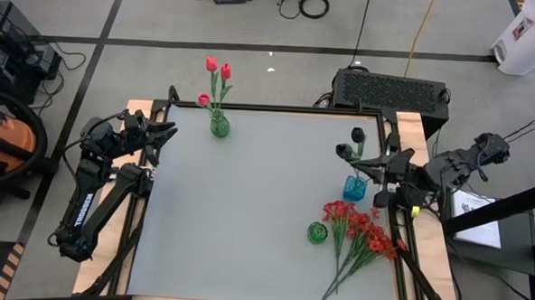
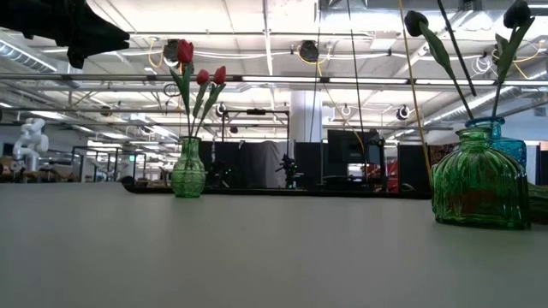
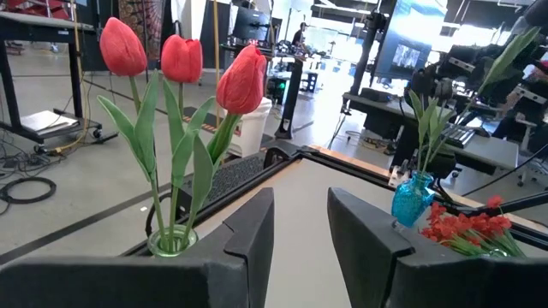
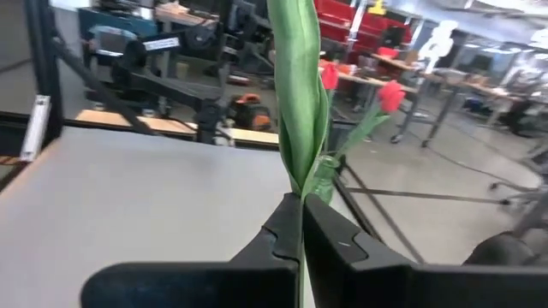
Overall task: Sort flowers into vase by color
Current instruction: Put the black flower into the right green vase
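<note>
The right end effector [image 4: 301,224] pinches a black tulip [image 1: 342,151] stem above the blue vase [image 1: 354,187], sorting by color; the left end effector [image 3: 300,224], half open, waits beside the red tulips [image 3: 180,60].

Open tabletop [image 1: 247,203] between vases [image 1: 219,125]

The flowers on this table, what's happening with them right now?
The right gripper is shut on a black tulip stem at the blue vase. Three red tulips already stand in the tall green vase. The red blossom bunch lies beside a squat green vase. The left gripper waits, fingers apart.
</note>
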Controlling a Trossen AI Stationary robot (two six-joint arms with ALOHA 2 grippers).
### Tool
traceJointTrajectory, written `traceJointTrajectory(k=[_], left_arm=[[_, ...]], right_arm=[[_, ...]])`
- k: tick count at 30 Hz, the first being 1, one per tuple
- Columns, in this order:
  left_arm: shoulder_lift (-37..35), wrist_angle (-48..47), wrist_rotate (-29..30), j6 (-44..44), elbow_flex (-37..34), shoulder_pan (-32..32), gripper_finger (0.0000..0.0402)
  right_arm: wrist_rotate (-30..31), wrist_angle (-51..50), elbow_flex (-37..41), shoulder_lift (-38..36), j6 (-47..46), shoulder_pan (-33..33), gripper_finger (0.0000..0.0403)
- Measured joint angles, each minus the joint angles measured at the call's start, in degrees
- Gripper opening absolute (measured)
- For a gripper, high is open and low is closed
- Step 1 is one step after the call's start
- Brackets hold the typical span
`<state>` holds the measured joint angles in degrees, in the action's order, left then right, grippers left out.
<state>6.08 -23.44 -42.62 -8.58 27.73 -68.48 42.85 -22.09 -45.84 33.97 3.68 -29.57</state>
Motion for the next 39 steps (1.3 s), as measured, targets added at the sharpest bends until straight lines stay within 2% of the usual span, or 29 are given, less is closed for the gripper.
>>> traceJointTrajectory(k=[9, 25, 31, 39], left_arm=[[0.0, 0.0, 0.0, 0.0, 0.0, 0.0, 0.0118], [0.0, 0.0, 0.0, 0.0, 0.0, 0.0, 0.0118], [0.0, 0.0, 0.0, 0.0, 0.0, 0.0, 0.0118], [0.0, 0.0, 0.0, 0.0, 0.0, 0.0, 0.0118]], right_arm=[[22.8, -0.1, 0.0, 3.1, -4.6, -13.2, 0.0], [46.3, -0.5, 0.0, 7.9, -14.7, -27.2, 0.0], [47.2, -0.6, 0.0, 10.7, -18.7, -28.7, 0.0], [47.2, -0.6, 0.0, 12.2, -19.5, -28.7, 0.0]])
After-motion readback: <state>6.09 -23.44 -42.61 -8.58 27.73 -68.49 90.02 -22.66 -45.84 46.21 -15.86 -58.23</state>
